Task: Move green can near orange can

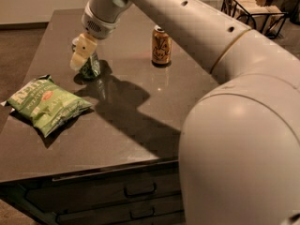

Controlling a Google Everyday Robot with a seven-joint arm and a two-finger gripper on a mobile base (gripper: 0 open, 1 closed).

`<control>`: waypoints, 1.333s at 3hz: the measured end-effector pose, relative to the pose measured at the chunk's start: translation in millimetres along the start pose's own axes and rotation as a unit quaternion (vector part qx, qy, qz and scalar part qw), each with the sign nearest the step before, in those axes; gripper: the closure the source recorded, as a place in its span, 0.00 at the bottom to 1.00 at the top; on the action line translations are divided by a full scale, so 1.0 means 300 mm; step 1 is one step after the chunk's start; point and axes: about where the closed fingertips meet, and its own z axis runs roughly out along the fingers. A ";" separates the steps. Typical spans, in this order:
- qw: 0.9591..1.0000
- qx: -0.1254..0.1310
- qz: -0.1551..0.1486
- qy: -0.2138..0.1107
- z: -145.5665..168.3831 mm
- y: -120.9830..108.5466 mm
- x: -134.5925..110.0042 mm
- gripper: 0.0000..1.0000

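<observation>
The gripper (80, 55) hangs low over the left rear part of the table (51, 34), its cream-coloured end lying directly in front of the top of the green can (90, 69), so that only the can's dark green lower body shows beneath it. From this angle it cannot be told whether the gripper is closed on the can or merely set around it. The can stands upright on the tabletop, left of and well apart from the orange can (160, 45), which stands upright near the middle of the rear half with its silver top showing. A flat green chip bag (46, 102) lies at the left edge of the table, nearer the camera than the green can and apart from it. The tabletop is a dark brown-grey, smooth and slightly glossy, catching faint reflections of the cans and bearing a broad, sharp shadow of the arm (187, 18) across its centre. Below the front edge sit dark drawers (140, 191) with thin bar handles. The pale, rounded robot body (243, 153) fills the right foreground. Beyond the table a brown carpeted floor (18, 50) meets a light wall (42, 3) at the left, and a black wire rack (255, 8) stands at the upper right.
</observation>
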 end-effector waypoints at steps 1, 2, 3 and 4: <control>1.000 -0.006 0.000 0.014 0.041 0.007 -0.017 0.25; 1.000 -0.012 0.009 0.005 0.028 0.011 -0.026 0.49; 0.999 -0.007 0.027 -0.018 -0.051 0.008 0.002 0.71; 0.997 0.011 0.069 -0.028 -0.191 -0.017 0.118 0.95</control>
